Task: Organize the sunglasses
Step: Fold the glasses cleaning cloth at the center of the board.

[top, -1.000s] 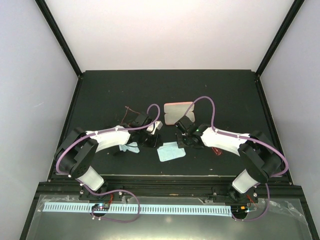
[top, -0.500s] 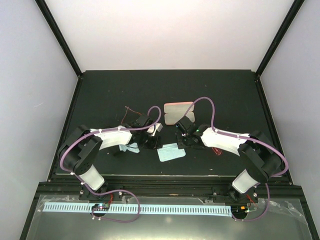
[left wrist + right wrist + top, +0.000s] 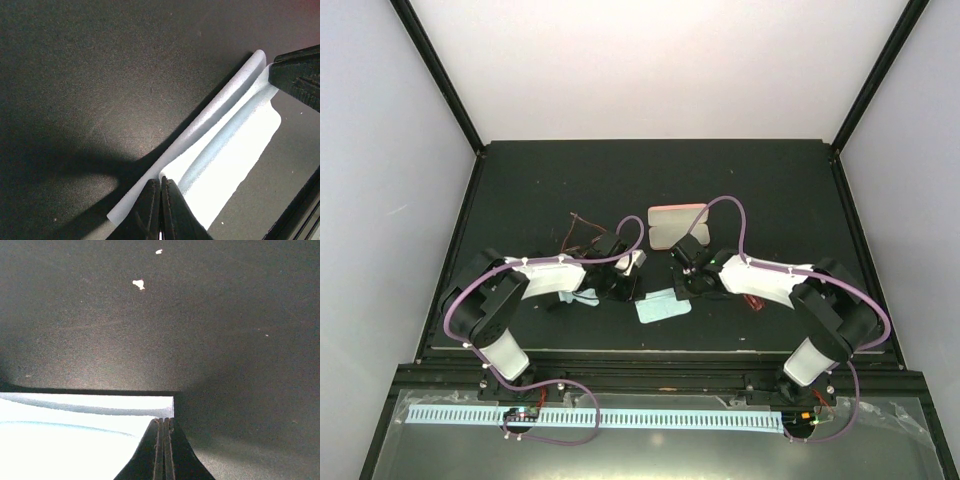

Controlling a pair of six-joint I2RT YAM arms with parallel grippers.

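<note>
The amber-brown sunglasses [image 3: 577,229] are lying up-table and left of the left gripper [image 3: 161,181], the nearer one. The red pair [image 3: 755,301] is partly showing right of the right gripper [image 3: 164,422]. Both grippers are pinching the pale blue cloth [image 3: 660,306], jaws fully closed.

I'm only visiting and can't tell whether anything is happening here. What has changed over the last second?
The left gripper, shut on the pale blue cloth, has slid slightly toward the arm bases, and the cloth looks a little narrower. The right gripper stays pinched on the cloth's other corner and has hardly moved. The pink case and amber sunglasses have not moved.
</note>
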